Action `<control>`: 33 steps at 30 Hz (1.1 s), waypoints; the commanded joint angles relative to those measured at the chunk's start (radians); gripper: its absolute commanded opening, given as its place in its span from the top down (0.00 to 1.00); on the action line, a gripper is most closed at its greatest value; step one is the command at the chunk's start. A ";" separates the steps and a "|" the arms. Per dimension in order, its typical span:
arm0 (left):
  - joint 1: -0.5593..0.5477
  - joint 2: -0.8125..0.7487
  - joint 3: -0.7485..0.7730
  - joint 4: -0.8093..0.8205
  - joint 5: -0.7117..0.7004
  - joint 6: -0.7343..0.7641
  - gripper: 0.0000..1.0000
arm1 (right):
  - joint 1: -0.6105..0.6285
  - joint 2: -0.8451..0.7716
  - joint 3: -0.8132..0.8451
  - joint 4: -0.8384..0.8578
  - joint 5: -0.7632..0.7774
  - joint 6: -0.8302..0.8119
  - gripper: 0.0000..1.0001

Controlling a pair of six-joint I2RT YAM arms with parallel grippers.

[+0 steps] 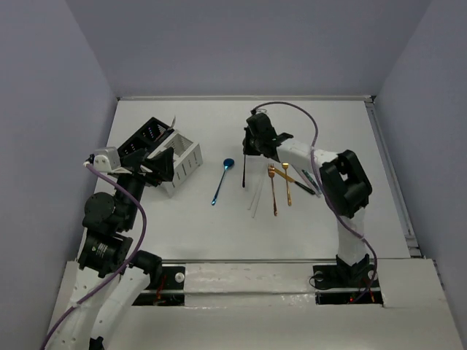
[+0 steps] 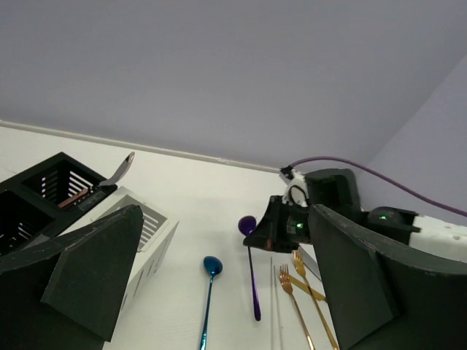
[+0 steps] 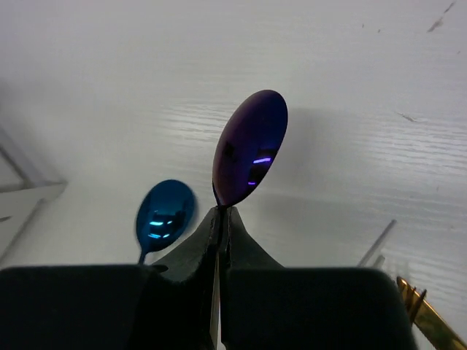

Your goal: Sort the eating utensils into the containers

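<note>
My right gripper point(image 1: 250, 148) is shut on the neck of a purple spoon point(image 3: 249, 146), just below its bowl; the bowl is off the table and the handle point(image 2: 253, 288) slants down toward the table. A blue spoon point(image 1: 222, 182) lies to its left. Two gold forks point(image 1: 280, 187), white chopsticks point(image 1: 255, 197) and a knife point(image 1: 306, 182) lie to its right. The black caddy point(image 1: 144, 136) and white caddy point(image 1: 185, 165) stand at the left. A silver utensil point(image 2: 120, 171) sticks up from the caddies. My left gripper point(image 1: 160, 164) is open and empty, beside the white caddy.
The table's back wall runs just beyond the right gripper. The right arm point(image 1: 343, 182) reaches over the knife and forks. A raised rail point(image 1: 390, 168) lines the table's right edge. The purple cable point(image 1: 292, 109) loops above the right arm.
</note>
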 commanded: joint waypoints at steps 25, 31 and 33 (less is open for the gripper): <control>0.017 0.040 0.028 0.038 -0.061 0.001 0.01 | 0.260 0.438 0.930 0.878 -0.144 -0.209 1.00; 0.007 0.044 0.031 0.040 -0.058 0.004 0.01 | 0.269 0.515 1.011 0.970 -0.015 -0.244 1.00; 0.007 0.046 0.031 0.040 -0.053 0.004 0.01 | 0.269 0.549 1.048 0.977 -0.003 -0.241 1.00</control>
